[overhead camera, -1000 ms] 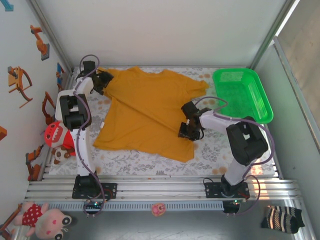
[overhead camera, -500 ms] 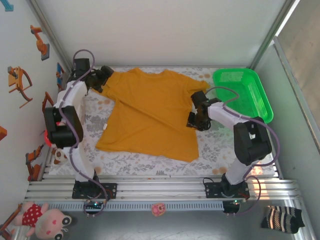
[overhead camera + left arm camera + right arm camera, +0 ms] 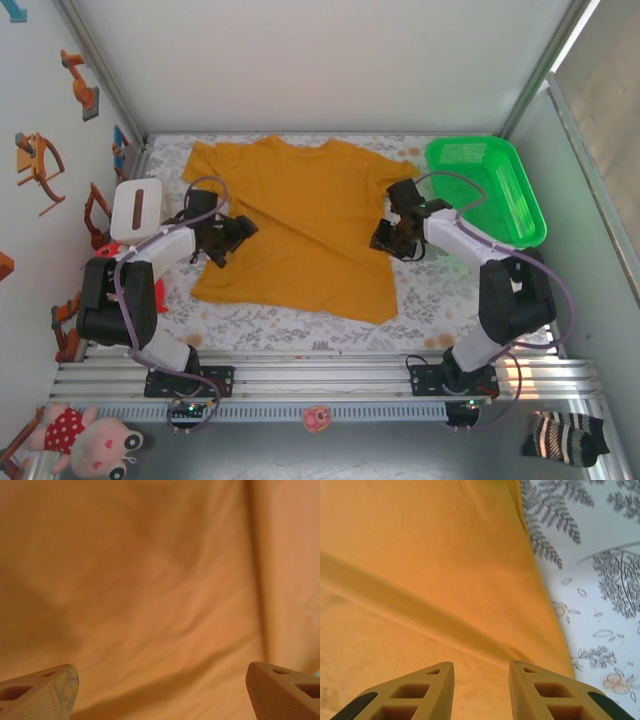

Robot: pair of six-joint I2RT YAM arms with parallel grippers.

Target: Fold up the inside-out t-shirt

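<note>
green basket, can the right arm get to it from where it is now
Probably yes: the green basket sits close beside the right tool, which is over the t-shirt edge with jaws apart and nothing in them, and nothing stands between the two.

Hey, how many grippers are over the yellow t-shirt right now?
2. The left gripper hovers at the t-shirt's left edge, jaws wide open. The right gripper is at its right edge, jaws slightly apart, holding nothing.
</note>
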